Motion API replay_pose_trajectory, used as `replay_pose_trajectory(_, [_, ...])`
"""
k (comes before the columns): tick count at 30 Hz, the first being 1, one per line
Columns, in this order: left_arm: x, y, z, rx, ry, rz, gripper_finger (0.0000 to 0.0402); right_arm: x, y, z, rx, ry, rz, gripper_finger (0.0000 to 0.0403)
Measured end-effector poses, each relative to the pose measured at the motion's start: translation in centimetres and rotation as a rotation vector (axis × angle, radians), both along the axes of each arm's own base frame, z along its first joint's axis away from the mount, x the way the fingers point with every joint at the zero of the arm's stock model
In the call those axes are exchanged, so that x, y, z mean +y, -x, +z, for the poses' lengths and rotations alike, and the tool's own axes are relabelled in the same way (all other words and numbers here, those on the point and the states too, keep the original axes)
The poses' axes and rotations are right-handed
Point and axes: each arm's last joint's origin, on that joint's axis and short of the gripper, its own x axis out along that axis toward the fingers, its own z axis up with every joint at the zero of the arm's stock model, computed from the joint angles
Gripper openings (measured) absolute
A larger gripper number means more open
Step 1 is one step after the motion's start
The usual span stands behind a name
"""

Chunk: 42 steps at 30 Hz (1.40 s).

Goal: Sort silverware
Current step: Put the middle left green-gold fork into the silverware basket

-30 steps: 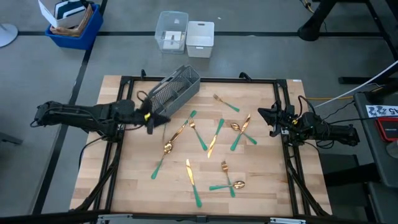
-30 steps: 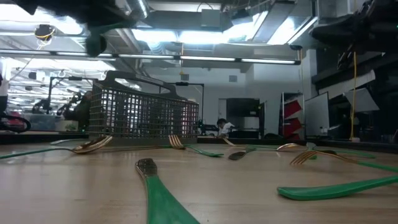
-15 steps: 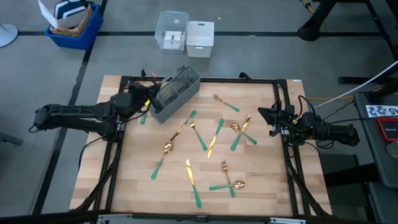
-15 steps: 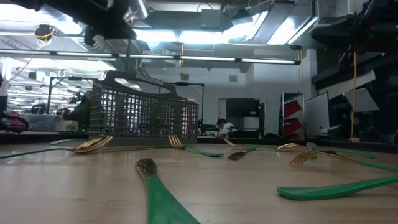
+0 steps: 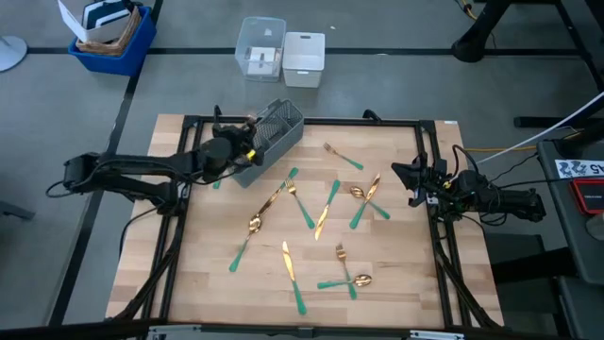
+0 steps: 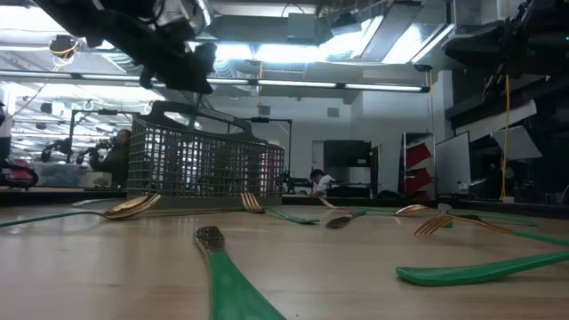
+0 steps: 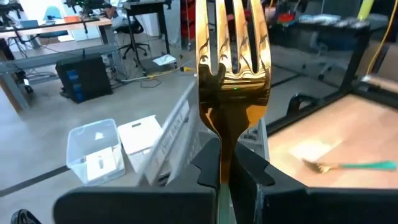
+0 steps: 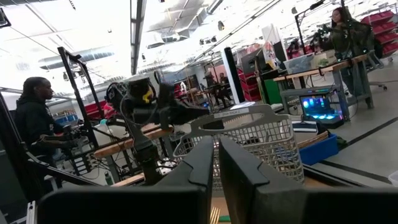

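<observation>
The left gripper (image 5: 247, 149) is clamped on a fork (image 7: 234, 68) above the basket (image 5: 274, 132). Released off-centre, it could catch the rim and fall outside. The right gripper (image 5: 412, 182) waits closed

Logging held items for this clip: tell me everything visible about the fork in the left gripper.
The fork has a shiny gold metal head with four tines and a narrow neck. The left gripper is shut on that neck, with dark fingers pressing it from both sides. The tines point up, away from the grey mesh caddy. From above, the gripper is at the caddy's left end. The fork's handle is partly hidden.
</observation>
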Motion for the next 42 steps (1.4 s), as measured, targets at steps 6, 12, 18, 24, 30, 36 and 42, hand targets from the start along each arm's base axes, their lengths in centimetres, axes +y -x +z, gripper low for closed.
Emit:
replay_pose_trajectory(6, [0.2,-1.0,-1.7,0.077,0.025,-0.001,0.0026,0.0,0.0,0.0,0.001,0.000,0.000,0.0033])
replay_pose_trajectory(12, [0.4,-1.6,-2.9,0.129,0.041,-0.002,0.0028,0.0,0.0,0.0,0.001,0.000,0.000,0.0033])
replay_pose_trajectory(18, [0.1,-1.8,-3.0,0.135,0.041,-0.013,0.0029,0.0,0.0,0.0,0.002,0.000,0.000,0.0033])
replay_pose_trajectory(24, [-0.2,-1.9,-3.0,0.120,0.050,-0.024,0.0029,0.0,0.0,0.0,0.002,0.000,0.000,0.0033])
replay_pose_trajectory(30, [-0.2,-1.9,-3.1,0.078,0.074,-0.015,0.0029,0.0,0.0,0.0,0.002,0.000,0.000,0.0033])
replay_pose_trajectory(36, [-0.3,-1.9,-3.0,0.067,0.081,-0.012,0.0029,0.0,0.0,0.0,0.002,0.000,0.000,0.0033])
replay_pose_trajectory(42, [-0.1,-1.8,-3.0,0.069,0.081,-0.005,0.0029,0.0,0.0,0.0,0.002,0.001,0.001,0.0033])
